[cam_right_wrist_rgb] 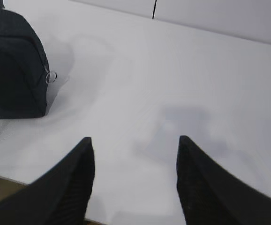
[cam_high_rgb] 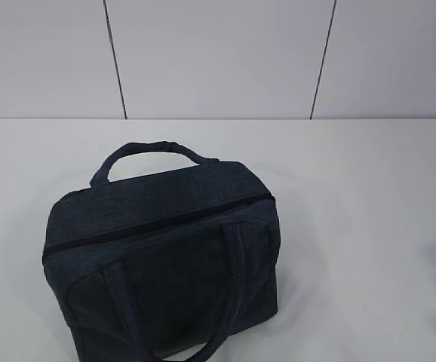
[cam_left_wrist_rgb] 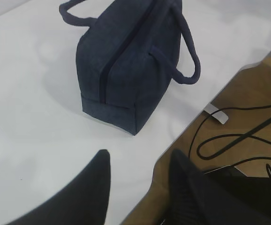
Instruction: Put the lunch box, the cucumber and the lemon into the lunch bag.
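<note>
A: Nearest the cameras, what do the two grippers show?

B: The left gripper (cam_left_wrist_rgb: 138,161) stands with its jaws apart and nothing between them, hanging over the table's (cam_left_wrist_rgb: 27,131) front edge. The right gripper (cam_right_wrist_rgb: 134,143) is spread wider, also empty, above bare white tabletop.

A: And beyond them?

B: The lunch bag (cam_high_rgb: 161,256) sits on the table, a boxy dark navy bag. Its top zipper (cam_high_rgb: 158,224) runs closed from end to end. One looped handle (cam_high_rgb: 154,154) arches up at the far side; the other hangs down the near face.

A: Where is the silver ring pull?

B: In the right wrist view it hangs at the bag's end panel (cam_right_wrist_rgb: 51,77), facing the right gripper.

A: The lunch box, cucumber and lemon?

B: None can be seen in any view.

A: Farthest back?

B: A pale panelled wall (cam_high_rgb: 218,56) with two dark seams.

A: Off the table?

B: Black cables (cam_left_wrist_rgb: 238,140) lie on a brown floor.
</note>
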### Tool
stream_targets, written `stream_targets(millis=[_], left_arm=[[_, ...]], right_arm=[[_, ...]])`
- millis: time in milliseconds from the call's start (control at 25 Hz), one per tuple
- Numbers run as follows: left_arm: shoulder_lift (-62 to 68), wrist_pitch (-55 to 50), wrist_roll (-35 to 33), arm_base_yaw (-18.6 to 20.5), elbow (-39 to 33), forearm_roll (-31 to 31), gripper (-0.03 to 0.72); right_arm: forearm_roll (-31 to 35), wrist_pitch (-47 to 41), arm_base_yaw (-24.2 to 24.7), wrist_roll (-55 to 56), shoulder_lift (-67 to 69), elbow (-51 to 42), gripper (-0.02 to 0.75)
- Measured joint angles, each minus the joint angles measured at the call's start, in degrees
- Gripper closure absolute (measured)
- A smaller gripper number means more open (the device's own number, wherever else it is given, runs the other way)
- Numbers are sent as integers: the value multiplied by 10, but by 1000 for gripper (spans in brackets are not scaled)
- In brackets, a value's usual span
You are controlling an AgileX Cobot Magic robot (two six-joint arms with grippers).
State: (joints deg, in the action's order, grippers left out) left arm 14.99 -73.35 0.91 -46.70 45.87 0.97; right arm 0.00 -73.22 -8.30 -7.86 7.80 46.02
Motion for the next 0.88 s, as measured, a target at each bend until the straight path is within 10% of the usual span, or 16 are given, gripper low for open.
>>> stream_targets(millis=[880], left_arm=[[-143,26,-2,0,-70,1,430]], right_arm=[[39,0,0,-10,-88,-136,329]])
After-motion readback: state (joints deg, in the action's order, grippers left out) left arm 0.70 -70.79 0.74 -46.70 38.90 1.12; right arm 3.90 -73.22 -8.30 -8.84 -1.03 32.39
